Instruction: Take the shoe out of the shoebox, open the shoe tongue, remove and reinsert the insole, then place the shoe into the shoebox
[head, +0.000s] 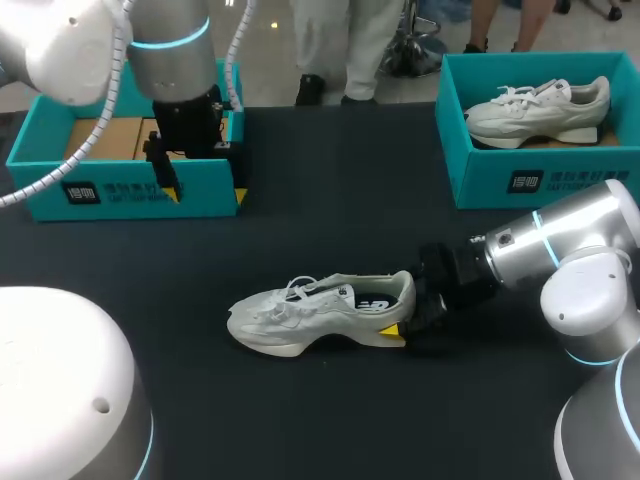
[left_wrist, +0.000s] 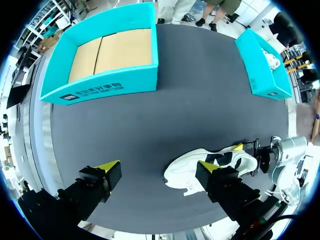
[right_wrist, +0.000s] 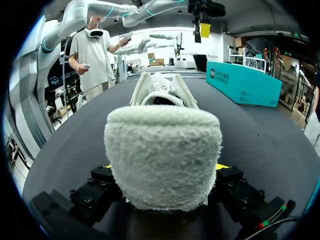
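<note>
Shoe heel (right_wrist: 162, 150) (fuzzy close-up), right hand (right_wrist: 165, 166) gripping

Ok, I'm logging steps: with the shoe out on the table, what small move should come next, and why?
Probably lower the left gripper, open and free above the table, toward the tongue of the white shoe. The right gripper clamps the heel, so the shoe looks braced for pulling the tongue open.

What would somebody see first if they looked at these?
A white shoe stands in the middle of the black table, its heel pinched by the right gripper. A second shoe sits in the teal box at the far right, and the left gripper hangs open by an empty box.
</note>
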